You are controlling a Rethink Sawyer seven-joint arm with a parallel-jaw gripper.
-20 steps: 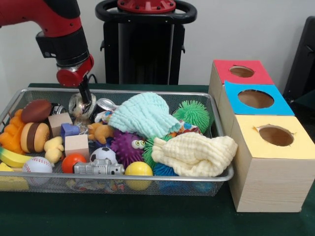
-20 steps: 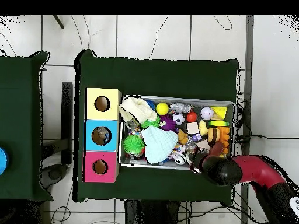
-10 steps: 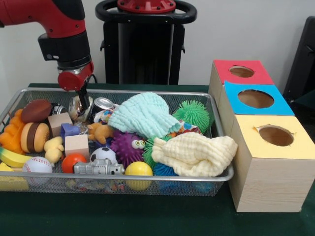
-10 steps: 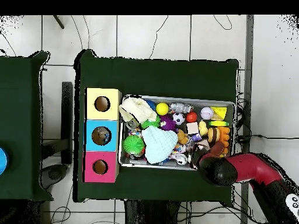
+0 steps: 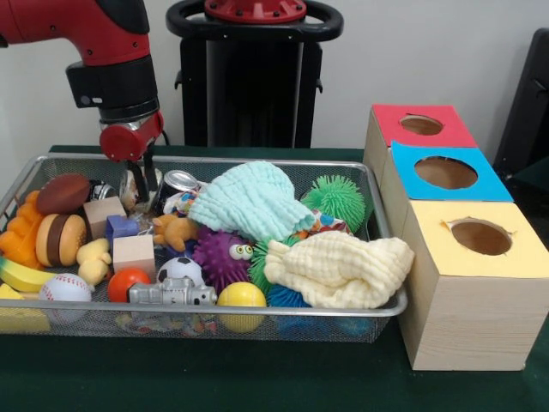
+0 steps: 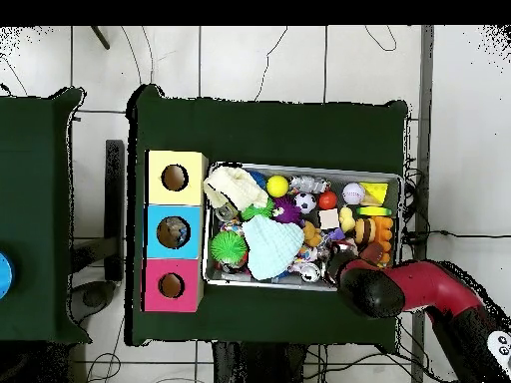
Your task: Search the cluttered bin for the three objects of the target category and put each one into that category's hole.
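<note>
hovering fingers (image 5: 141, 176) beside a silver can (image 5: 176, 184), grip unclear.

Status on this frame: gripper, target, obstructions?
Gripper above bin's back corner, grip state unclear. Silver can beside it, not lifted. Cloths cover middle toys.

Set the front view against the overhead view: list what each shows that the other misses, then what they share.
Front view only: the sides of the wire bin, the purple spiky ball's eyes, and the gripper hanging over the bin's far left corner beside a metal can.

Overhead view only: something lying inside the blue box's hole, the whole green table cloth, and the tiled floor around it.

Both: the cluttered bin, the mint cloth, the yellow cloth, and the red, blue and yellow boxes in a row.
</note>
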